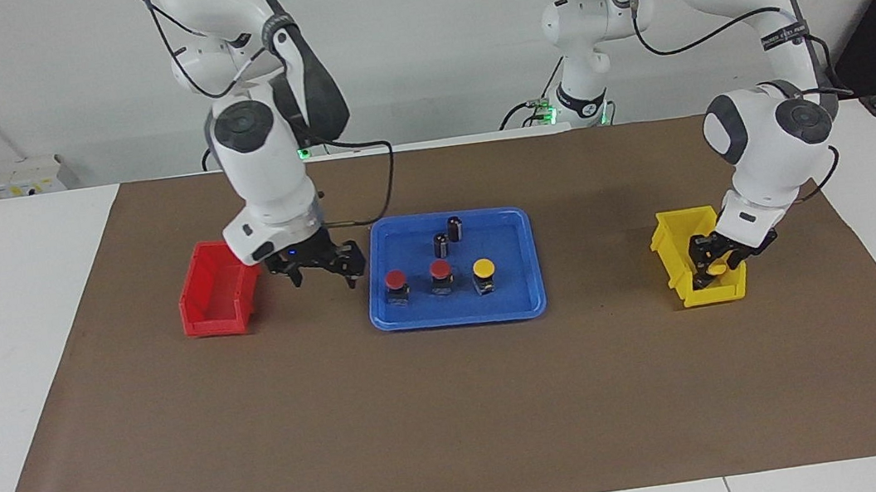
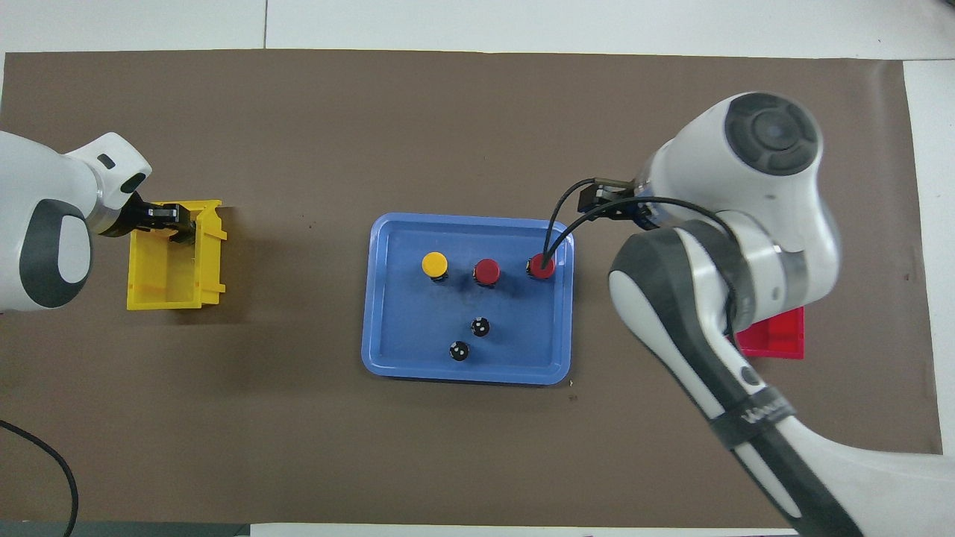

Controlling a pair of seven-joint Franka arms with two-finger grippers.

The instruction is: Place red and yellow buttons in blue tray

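The blue tray [image 1: 455,317] [image 2: 418,350] lies mid-table. In it stand two red buttons [image 1: 394,279] [image 1: 440,269], also seen in the overhead view [image 2: 542,266] [image 2: 487,271], and one yellow button [image 1: 483,267] [image 2: 434,263], all in a row. The other yellow button [image 1: 714,269] lies in the yellow bin [image 1: 670,244] [image 2: 175,287]. My left gripper [image 1: 711,258] [image 2: 170,220] is down in that bin, open, around this button. My right gripper [image 1: 325,276] is open and empty, up over the mat between the red bin and the tray.
Two dark capless cylinders [image 1: 442,244] [image 1: 455,227] stand in the tray nearer to the robots than the buttons. The red bin [image 1: 218,294] [image 2: 772,335] stands toward the right arm's end. A brown mat [image 1: 460,427] covers the table.
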